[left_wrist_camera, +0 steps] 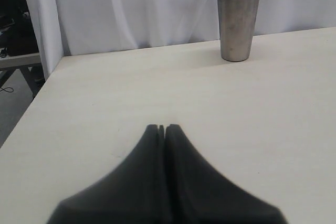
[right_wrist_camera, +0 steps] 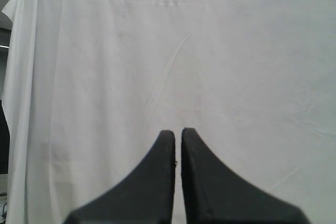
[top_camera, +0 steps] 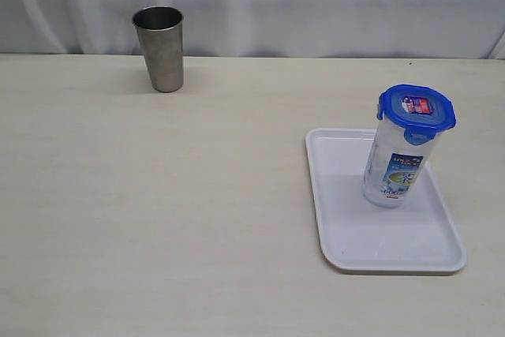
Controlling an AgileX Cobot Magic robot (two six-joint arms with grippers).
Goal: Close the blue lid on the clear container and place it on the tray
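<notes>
Exterior view: on the desk (top_camera: 158, 195), toward its right edge, a tray (top_camera: 347, 234); upright on the tray's back half, a container (top_camera: 397, 165) capped with a lid (top_camera: 417, 108); near the desk's back edge, a steel cup (top_camera: 160, 49). Left wrist view: left gripper (left_wrist_camera: 161, 128) low over the desk, aimed toward the cup and well apart from it; fingers pressed together, gripping nothing. Right wrist view: right gripper (right_wrist_camera: 178, 132) facing a white curtain (right_wrist_camera: 236, 51); fingers all but touching, nothing between them. Container's place relative to either gripper: impossible to tell.
</notes>
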